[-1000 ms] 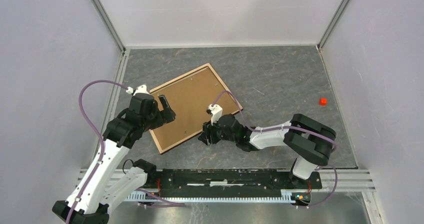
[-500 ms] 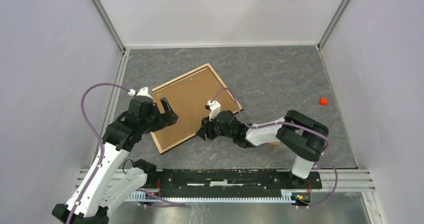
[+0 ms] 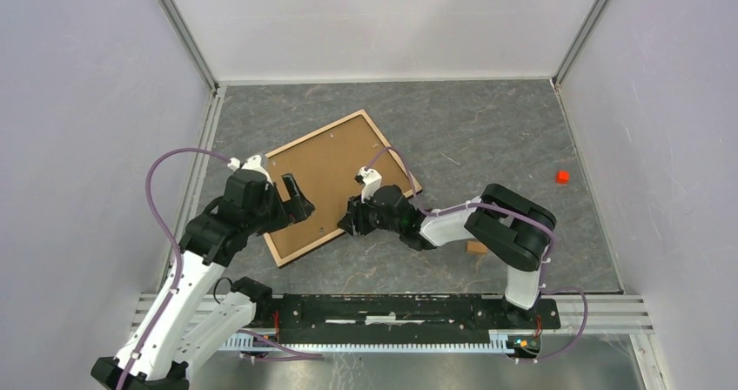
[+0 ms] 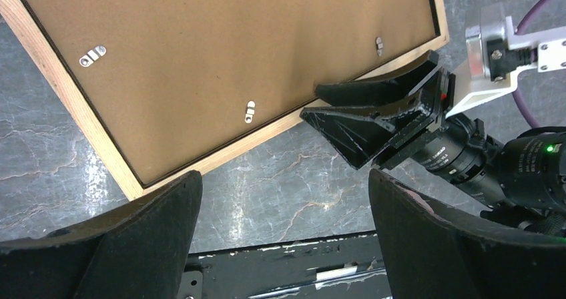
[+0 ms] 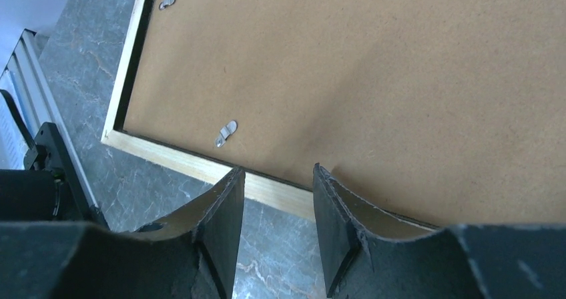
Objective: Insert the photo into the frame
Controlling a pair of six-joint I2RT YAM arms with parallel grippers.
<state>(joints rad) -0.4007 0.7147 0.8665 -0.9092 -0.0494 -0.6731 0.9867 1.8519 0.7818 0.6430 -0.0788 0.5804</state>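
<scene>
On the table (image 3: 487, 146), left of the middle, the frame (image 4: 69, 89) lies face down with the brown board (image 3: 335, 181) filling its back. No photo shows, so I cannot tell if it is under the board or must still go in. The left claw (image 4: 284, 179) hangs wide open over the frame's near corner, and the right claw (image 5: 277, 172), half open and empty, sits at its near edge.

We record white shells and black joint housings on the left arm (image 3: 187, 277) and right arm (image 3: 444, 226). A purple cable (image 4: 534, 5) meets a screwed white bracket (image 4: 497, 52). The black wedge fingers (image 5: 213, 232) show scuffs. A green light (image 4: 548, 148) glows.
</scene>
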